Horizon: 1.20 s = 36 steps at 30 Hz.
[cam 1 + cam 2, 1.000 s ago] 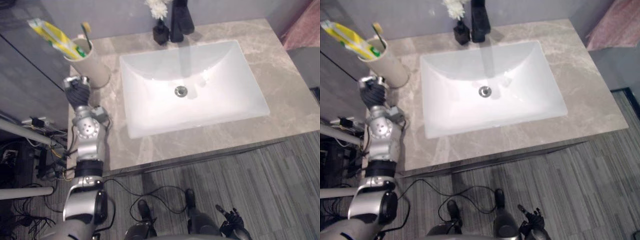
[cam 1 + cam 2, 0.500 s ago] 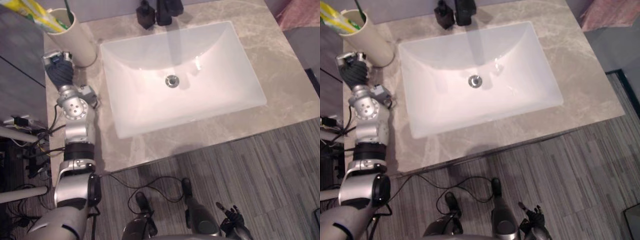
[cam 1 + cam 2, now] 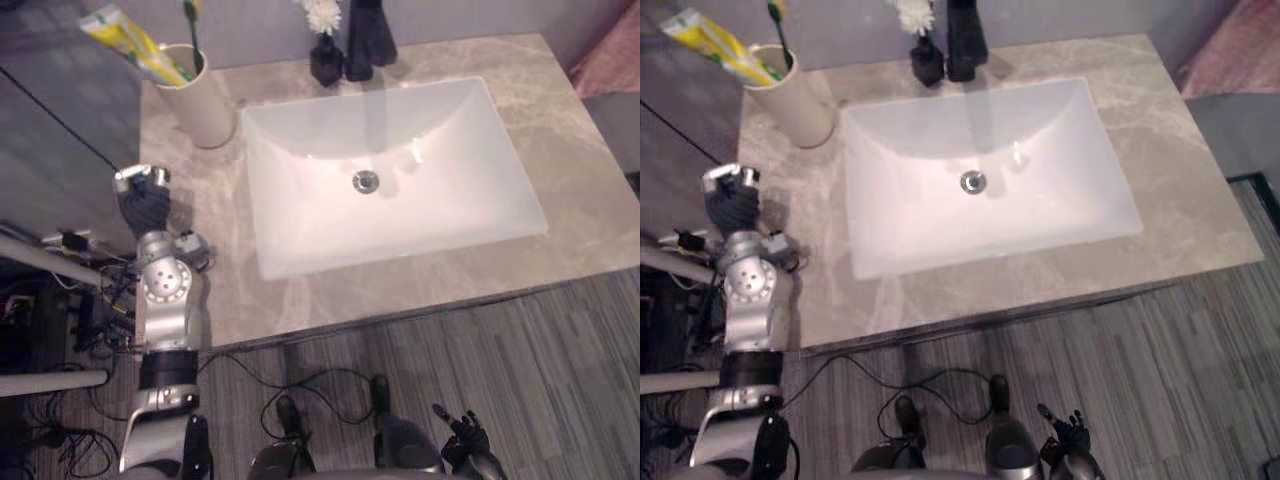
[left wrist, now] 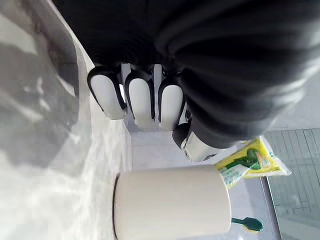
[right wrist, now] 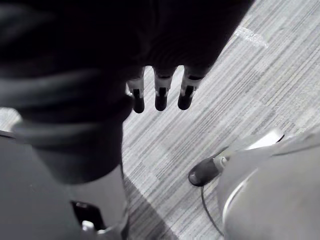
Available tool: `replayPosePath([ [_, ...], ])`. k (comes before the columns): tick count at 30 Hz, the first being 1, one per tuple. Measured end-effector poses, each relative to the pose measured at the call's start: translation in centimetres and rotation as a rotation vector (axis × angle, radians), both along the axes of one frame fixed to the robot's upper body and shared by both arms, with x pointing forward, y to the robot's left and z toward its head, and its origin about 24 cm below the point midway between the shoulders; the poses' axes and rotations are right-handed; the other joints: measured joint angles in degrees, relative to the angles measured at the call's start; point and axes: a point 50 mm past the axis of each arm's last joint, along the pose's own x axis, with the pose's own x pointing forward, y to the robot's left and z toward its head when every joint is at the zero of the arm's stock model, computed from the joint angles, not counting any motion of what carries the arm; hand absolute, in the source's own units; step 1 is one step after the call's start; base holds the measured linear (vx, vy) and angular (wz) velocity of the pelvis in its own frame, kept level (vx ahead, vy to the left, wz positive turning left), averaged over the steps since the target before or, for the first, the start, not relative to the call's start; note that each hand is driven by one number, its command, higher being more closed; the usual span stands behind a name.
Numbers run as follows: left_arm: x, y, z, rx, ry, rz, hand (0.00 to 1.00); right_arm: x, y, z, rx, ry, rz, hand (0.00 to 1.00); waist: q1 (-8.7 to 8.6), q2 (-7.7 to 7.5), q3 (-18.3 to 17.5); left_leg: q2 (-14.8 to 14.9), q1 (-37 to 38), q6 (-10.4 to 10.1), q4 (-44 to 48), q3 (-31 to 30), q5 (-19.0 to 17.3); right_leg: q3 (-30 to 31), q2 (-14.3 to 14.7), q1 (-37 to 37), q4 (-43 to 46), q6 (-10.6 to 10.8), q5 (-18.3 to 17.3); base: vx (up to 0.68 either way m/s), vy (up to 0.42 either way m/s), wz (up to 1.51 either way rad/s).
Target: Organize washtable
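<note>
Left hand: the left hand (image 3: pixel 145 200) shows over the left edge of the counter, nearer the robot than the cup and well apart from it.
Left fingers: in the left wrist view the fingers (image 4: pixel 141 102) are curled in toward the palm, with nothing between them and the thumb.
Right hand: the right hand (image 3: pixel 465 435) hangs low over the grey striped floor (image 3: pixel 560 380), on the robot's side of the counter.
Right fingers: loosely spread and relaxed, holding nothing.
Cup: the tall cream round cup (image 3: pixel 205 100) stands upright at the far left corner of the counter, just beside the basin's far left corner.
Cup contents: a yellow-and-green toothpaste tube (image 3: pixel 130 45) leans out over the cup's left side. A green-handled toothbrush (image 3: pixel 190 15) stands nearly upright beside it.
Counter: the beige marble counter top (image 3: pixel 560 100) surrounds the basin on all sides.
Basin: the white rectangular basin (image 3: pixel 450 190) sits in the middle of the counter, with a metal drain at its centre.
Far edge: a black tap (image 3: pixel 368 40) stands behind the basin. A small black vase with a white flower (image 3: pixel 325 65) stands just beside the tap, on its left.
</note>
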Motion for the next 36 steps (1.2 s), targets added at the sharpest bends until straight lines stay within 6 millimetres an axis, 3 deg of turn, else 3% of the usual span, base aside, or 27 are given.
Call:
replayPosePath([
  [10,-7.3,0.7,-4.4,0.005,0.085,0.01,1.0,-1.6,-0.6,-0.3,0.004,0.03,0.0,0.0,4.11,1.23,-4.7,0.0,2.2,0.3,0.0,-2.7,-0.1,-2.5,-0.2,2.6,2.2,-1.2,-0.9,-0.01,0.009,0.15],
  [16,-12.9,2.2,-7.2,-0.086,0.168,0.171,1.0,-3.5,0.3,-1.1,0.041,0.089,-0.004,0.0,6.02,0.42,-7.5,-0.1,3.6,0.5,0.0,-4.1,-0.4,-2.5,-0.8,4.4,4.4,2.4,-4.9,-0.05,-0.01,0.17],
  [19,-14.9,2.8,-8.4,-0.125,0.217,0.243,1.0,-4.0,0.3,-1.1,0.037,0.101,0.005,0.0,7.41,0.39,-8.7,0.4,3.6,0.4,-0.1,-4.1,-0.4,-2.6,-0.4,4.5,4.8,2.4,-5.1,-0.05,-0.029,0.05],
  [23,-16.8,3.3,-10.0,-0.161,0.287,0.315,1.0,-3.8,0.7,-1.0,0.038,0.089,0.028,0.0,7.53,-0.48,-9.6,0.9,3.9,0.3,-0.1,-4.2,-0.3,-3.9,-0.2,5.3,4.8,2.7,-4.9,-0.02,-0.019,0.05],
  [26,-17.8,3.6,-13.4,-0.252,0.421,0.368,1.0,-3.4,1.2,-0.9,0.038,0.076,0.055,0.0,7.6,-1.23,-10.7,1.1,4.0,0.2,-0.1,-4.3,-0.3,-4.2,-0.2,5.6,4.7,2.7,-4.9,0.01,0.002,0.03],
  [28,-18.6,3.1,-17.3,-0.348,0.586,0.378,1.0,-2.8,1.6,-0.7,0.04,0.049,0.059,0.0,7.67,-1.56,-10.9,1.1,5.1,0.1,-0.1,-4.3,-0.2,-4.8,-0.5,6.4,4.7,2.7,-4.9,0.0,0.0,0.0],
  [29,-18.9,2.9,-18.3,-0.371,0.629,0.378,1.0,-2.7,1.7,-0.7,0.041,0.043,0.06,0.0,7.6,-1.67,-11.0,1.1,5.4,0.0,-0.1,-4.2,-0.2,-5.1,-0.5,6.6,4.7,2.7,-4.9,0.0,0.0,0.0],
  [31,-19.5,1.6,-21.8,-0.46,0.786,0.359,1.0,-2.4,2.1,-0.6,0.048,0.03,0.058,0.0,7.55,-2.06,-11.3,1.1,5.7,-0.1,-0.1,-4.2,-0.3,-5.4,-0.5,7.1,4.3,2.7,-4.9,0.0,0.0,0.0],
  [33,-19.8,0.5,-23.7,-0.507,0.88,0.331,1.0,-2.3,2.3,-0.6,0.05,0.029,0.058,0.0,7.53,-2.17,-11.4,1.0,5.8,-0.1,-0.3,-4.2,-0.3,-5.4,-0.5,7.3,3.9,2.7,-4.9,0.0,0.0,0.0],
  [34,-20.5,-0.8,-25.7,-0.557,0.987,0.296,1.0,-2.4,2.2,-0.6,0.044,0.037,0.052,0.0,7.46,-2.17,-11.4,0.9,5.8,-0.1,-0.4,-4.2,-0.3,-5.4,-0.3,7.3,3.7,2.7,-4.9,0.0,0.0,0.0],
  [35,-20.8,-1.4,-26.4,-0.578,1.029,0.283,0.0,-2.4,2.2,-0.6,0.041,0.041,0.05,0.0,7.4,-2.17,-11.4,0.9,5.8,-0.1,-0.4,-4.2,-0.3,-5.4,-0.3,7.3,3.7,2.7,-4.9,-0.03,0.007,-0.01],
  [36,-21.4,-2.2,-27.4,-0.612,1.088,0.263,0.0,-2.5,2.1,-0.7,0.04,0.053,0.048,0.0,7.33,-2.17,-11.4,0.9,5.8,-0.1,-0.4,-4.2,-0.3,-5.3,-0.2,7.3,3.6,2.7,-4.9,0.0,0.0,0.0],
])
